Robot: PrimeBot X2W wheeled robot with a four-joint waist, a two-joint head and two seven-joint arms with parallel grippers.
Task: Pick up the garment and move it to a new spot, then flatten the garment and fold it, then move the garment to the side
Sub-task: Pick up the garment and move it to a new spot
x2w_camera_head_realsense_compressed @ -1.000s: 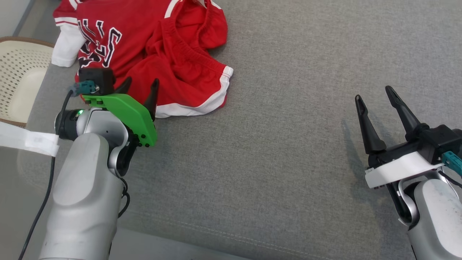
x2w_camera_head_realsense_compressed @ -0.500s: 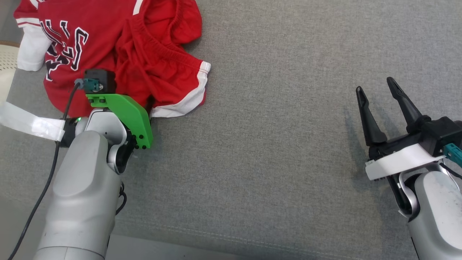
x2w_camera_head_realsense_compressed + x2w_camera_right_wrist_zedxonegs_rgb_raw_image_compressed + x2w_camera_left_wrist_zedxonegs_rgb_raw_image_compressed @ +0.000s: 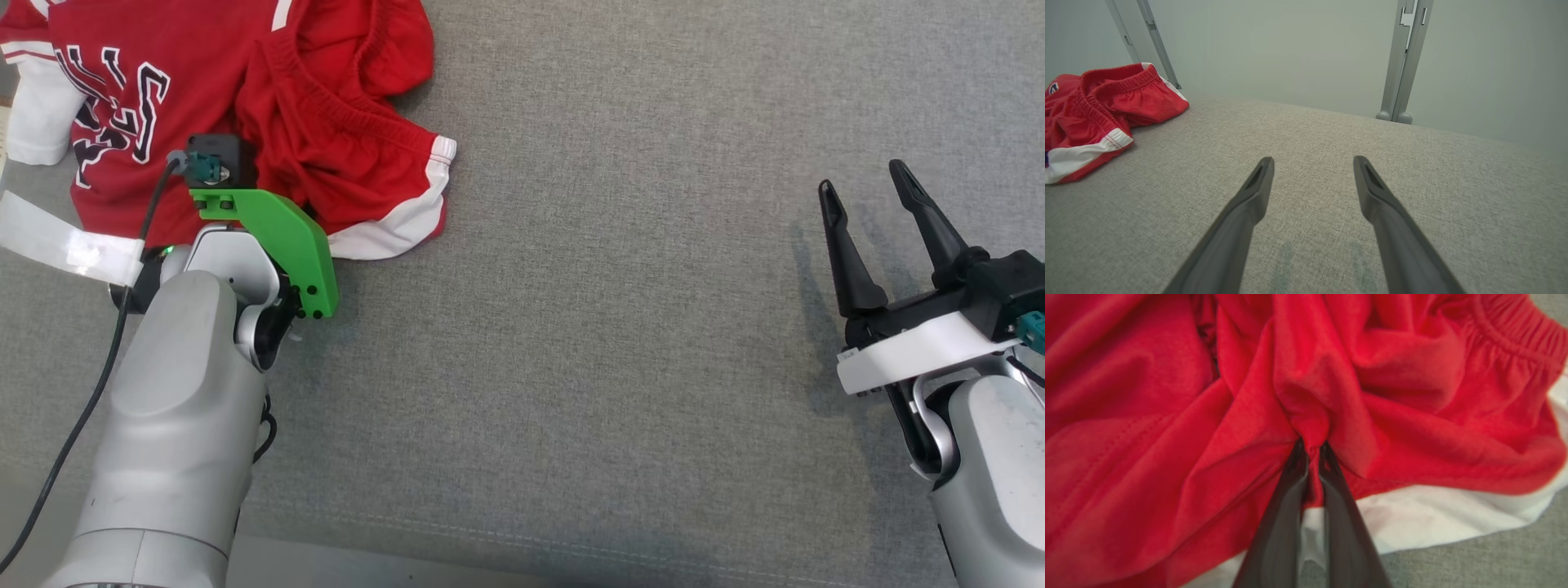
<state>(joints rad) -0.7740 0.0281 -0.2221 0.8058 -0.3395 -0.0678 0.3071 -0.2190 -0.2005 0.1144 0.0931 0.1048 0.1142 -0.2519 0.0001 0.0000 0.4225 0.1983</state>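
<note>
The garment [image 3: 343,139], crumpled red shorts with a white hem and an elastic waistband, lies at the far left of the grey cushion [image 3: 620,327]. My left gripper [image 3: 1312,448] is shut on a pinched fold of its red cloth just above the white hem [image 3: 1433,514]. In the head view the green wrist mount [image 3: 286,245] hides those fingers, at the garment's near edge. My right gripper [image 3: 867,184] hovers open and empty over bare cushion at the right, well away from the garment [image 3: 1106,110]; its fingers [image 3: 1257,188] stand wide apart.
A red jersey [image 3: 114,106] with black-and-white lettering and white sleeves lies against the shorts on the left. A white tape strip [image 3: 65,245] crosses the left arm's cable. The cushion's front seam [image 3: 571,543] runs along the bottom. Grey posts [image 3: 1404,61] stand against the wall behind.
My left gripper, open and pointing at the hem a second ago, has dipped into the garment and shut on a fold. The head camera has swung, shifting the picture left. The right gripper stays open.
</note>
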